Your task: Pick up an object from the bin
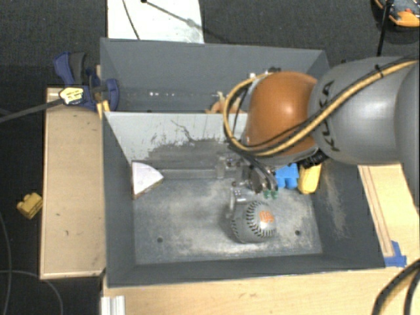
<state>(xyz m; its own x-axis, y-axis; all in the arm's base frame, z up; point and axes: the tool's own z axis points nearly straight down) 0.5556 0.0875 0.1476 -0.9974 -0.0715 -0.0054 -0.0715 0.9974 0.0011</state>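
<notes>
— Tool hangs straight down from the arm bent in from the right, over a grey round thing with an orange mark, centre-near in the bin.
— Wide or narrow?
— Cannot tell.

You're looking at a grey round ball, dark stitched seams, w/ an orange spot on top; lies on the bin floor, near the blue block, below & left of it.
</notes>
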